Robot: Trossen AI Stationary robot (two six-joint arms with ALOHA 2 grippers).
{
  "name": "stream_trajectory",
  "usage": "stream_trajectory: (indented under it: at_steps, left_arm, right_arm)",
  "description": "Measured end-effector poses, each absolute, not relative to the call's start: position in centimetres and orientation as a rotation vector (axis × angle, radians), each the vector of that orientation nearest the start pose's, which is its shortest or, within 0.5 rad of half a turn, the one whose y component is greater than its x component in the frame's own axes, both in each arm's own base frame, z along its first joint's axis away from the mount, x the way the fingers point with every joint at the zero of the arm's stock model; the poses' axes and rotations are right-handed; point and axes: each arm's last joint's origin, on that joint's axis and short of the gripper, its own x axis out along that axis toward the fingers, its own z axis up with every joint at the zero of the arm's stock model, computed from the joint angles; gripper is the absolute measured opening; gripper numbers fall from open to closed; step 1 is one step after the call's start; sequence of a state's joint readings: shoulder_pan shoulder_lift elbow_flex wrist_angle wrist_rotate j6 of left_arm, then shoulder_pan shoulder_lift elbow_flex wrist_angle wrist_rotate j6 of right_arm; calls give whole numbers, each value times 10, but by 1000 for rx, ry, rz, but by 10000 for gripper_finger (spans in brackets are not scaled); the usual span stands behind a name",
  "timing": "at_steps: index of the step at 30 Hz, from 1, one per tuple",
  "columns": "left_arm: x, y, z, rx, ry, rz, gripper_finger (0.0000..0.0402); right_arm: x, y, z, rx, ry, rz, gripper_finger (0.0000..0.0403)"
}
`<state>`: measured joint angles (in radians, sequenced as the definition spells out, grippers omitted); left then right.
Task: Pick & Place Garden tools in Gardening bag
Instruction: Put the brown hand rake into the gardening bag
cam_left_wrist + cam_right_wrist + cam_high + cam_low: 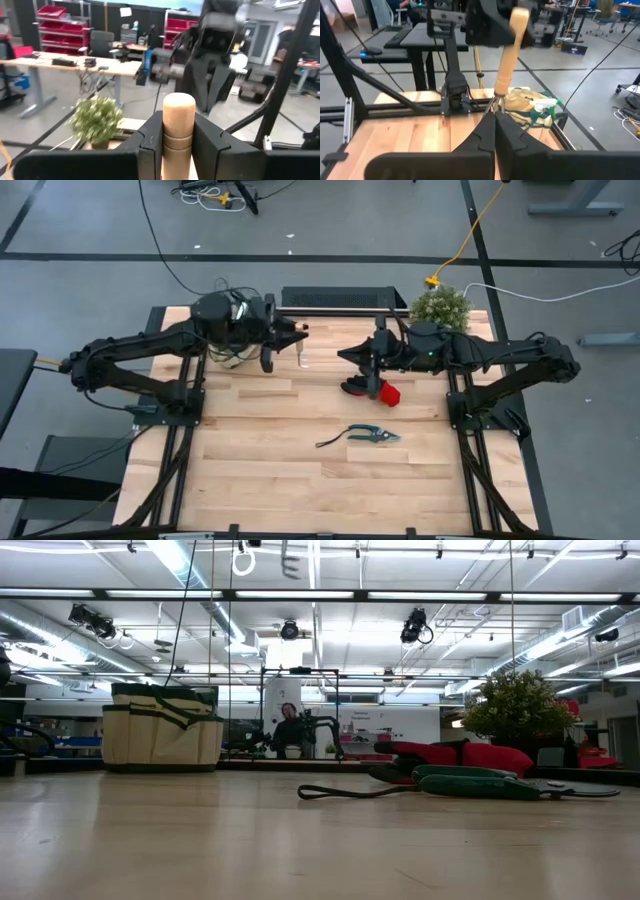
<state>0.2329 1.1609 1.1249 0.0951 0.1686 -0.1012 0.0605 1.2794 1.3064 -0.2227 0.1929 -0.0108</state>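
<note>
My left gripper [300,332] hangs high over the table's far middle, shut on a wooden-handled hand tool [510,55] whose metal end [496,102] points down. My right gripper [342,355] faces it from the right, shut with nothing between its fingers, a short gap away from the tool. The beige gardening bag [160,730] with green trim stands on the table at the far left, under my left arm, with a spray bottle [542,104] showing in it. Red-and-black gloves [378,390] and pruning shears [372,434] lie flat on the table. My left gripper pinches the tool's wooden handle [178,131] between its two fingers [150,142], just below the handle's rounded free end, which sticks up above them. The fingers lie level, coming from the table's left, across the handle. The tool hangs a little tilted, clear of the table.
A bushy green plant [440,307] stands at the far right corner. Black frame rails [330,311] run along the far edge and down both sides. The near half of the wooden tabletop [320,490] holds only the shears.
</note>
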Motion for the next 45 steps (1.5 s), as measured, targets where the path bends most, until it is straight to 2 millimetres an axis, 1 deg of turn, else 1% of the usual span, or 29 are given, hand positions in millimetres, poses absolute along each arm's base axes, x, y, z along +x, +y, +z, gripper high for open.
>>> stream_trajectory:
  at_steps: [6, 11, 18, 21, 24, 30, 32, 35, 41, 43, 45]
  left_arm:
    - [229, 52, 389, -111, -63, 146, 77]
    - [212, 51, 387, -109, -84, 195, 77]
    - [195, 48, 382, -97, -10, 262, 77]
    - [190, 48, 381, -93, 7, 286, 77]
    - [186, 47, 381, -86, 16, 301, 77]
    - [184, 47, 378, -87, 58, 313, 77]
    - [184, 47, 378, -88, 60, 312, 77]
    - [184, 47, 374, -94, 92, 312, 77]
    - [184, 47, 367, -98, 147, 314, 77]
    - [185, 47, 361, -109, 136, 303, 77]
    - [184, 46, 351, -133, 135, 300, 77]
  right_arm:
    - [265, 11, 412, -50, 199, -115, 1]
    - [245, 10, 420, -50, 209, -95, 1]
    - [218, 8, 424, -67, 248, -125, 0]
    - [210, 8, 414, -48, 255, -87, 0]
    - [202, 8, 395, 5, 249, -80, 0]
    - [188, 8, 369, 3, 108, -49, 0]
    - [184, 8, 360, 6, 102, -49, 0]
    - [179, 7, 351, 12, 100, -63, 0]
    - [178, 7, 350, 10, 96, -63, 0]
    - [178, 7, 349, 9, 100, -63, 0]
    - [178, 7, 350, 9, 99, -63, 0]
